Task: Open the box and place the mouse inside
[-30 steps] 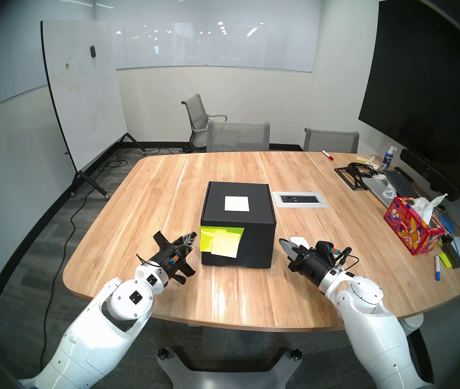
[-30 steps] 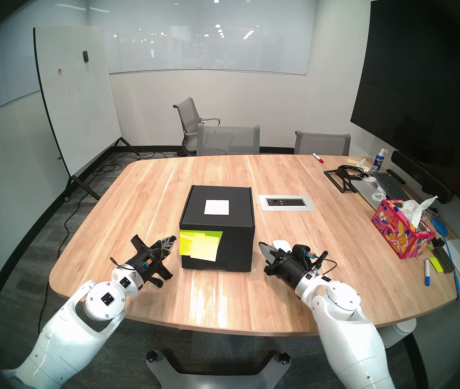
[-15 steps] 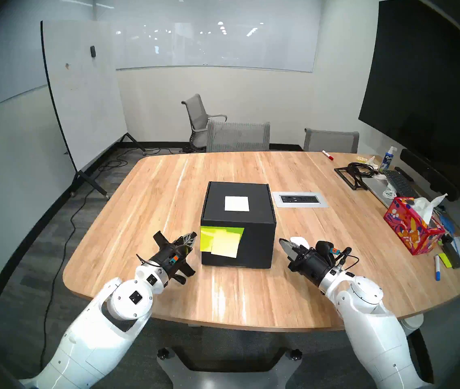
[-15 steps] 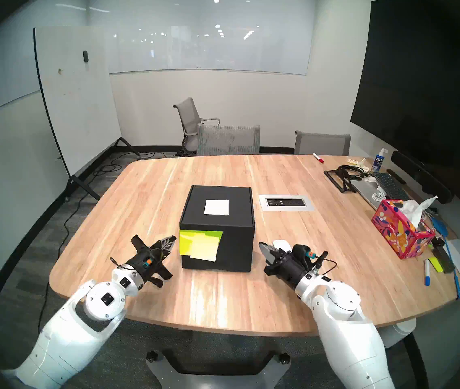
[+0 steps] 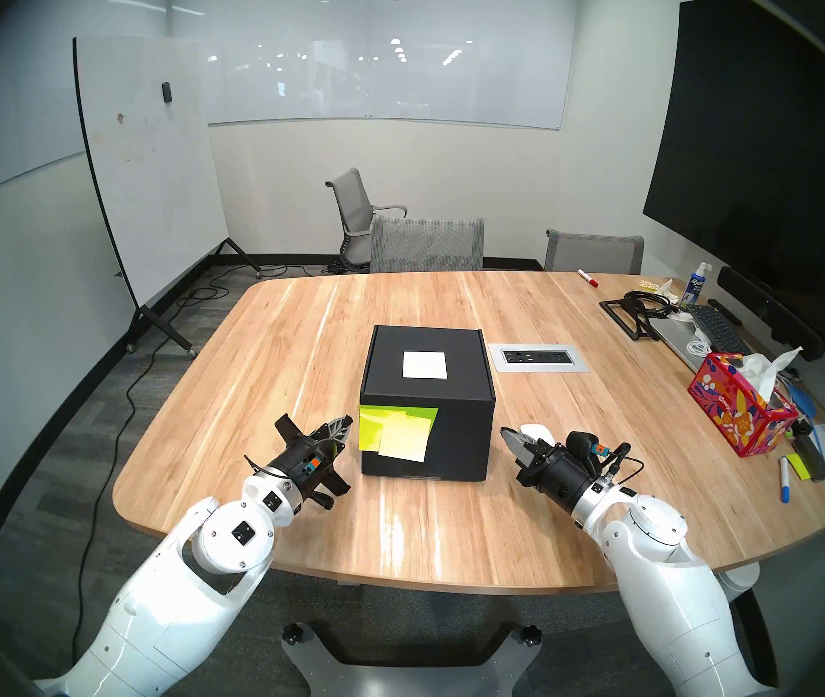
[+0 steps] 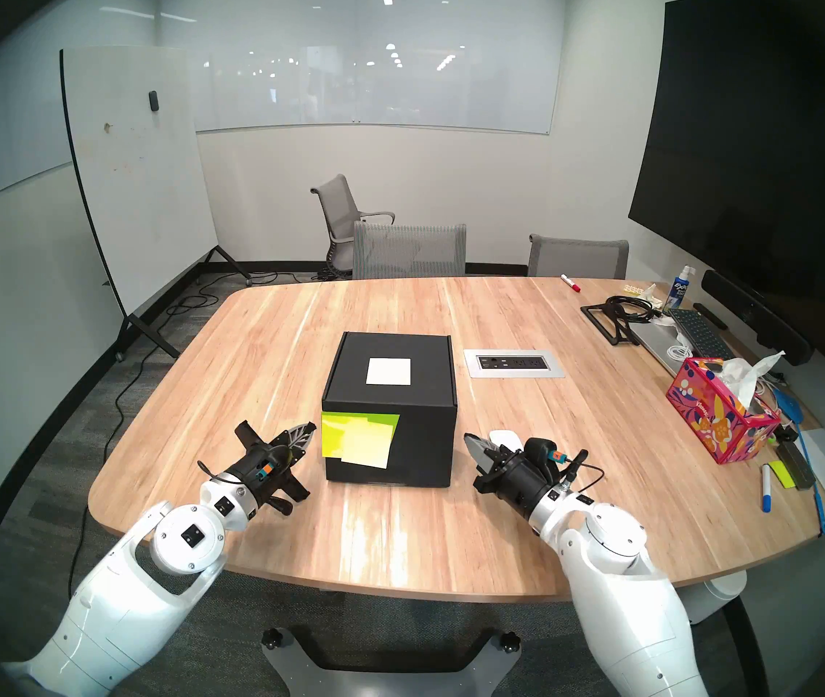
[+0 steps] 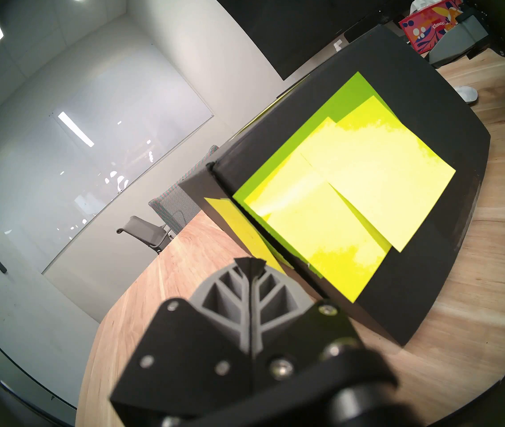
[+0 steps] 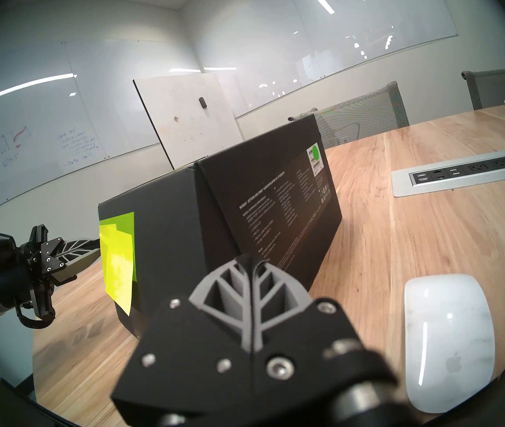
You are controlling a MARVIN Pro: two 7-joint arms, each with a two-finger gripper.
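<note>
Nothing has shifted since the earlier frames. Left gripper [image 5: 347,421], fingers pressed together and empty, hovers just beside the black cardboard box [image 5: 425,379] at its sticky-note corner; right gripper [image 5: 505,433], likewise pressed together and empty, hovers near the box's other side, beside the white Apple mouse [image 8: 448,340] lying on the wooden table [image 5: 450,520]. Box stays closed — a white square label [image 5: 424,365] on its lid, yellow-green sticky notes [image 7: 353,195] on the front flap, small white print on one side, too fine to read. Farther right, a red floral Kleenex tissue box [image 5: 737,409] holds a white tissue.
</note>
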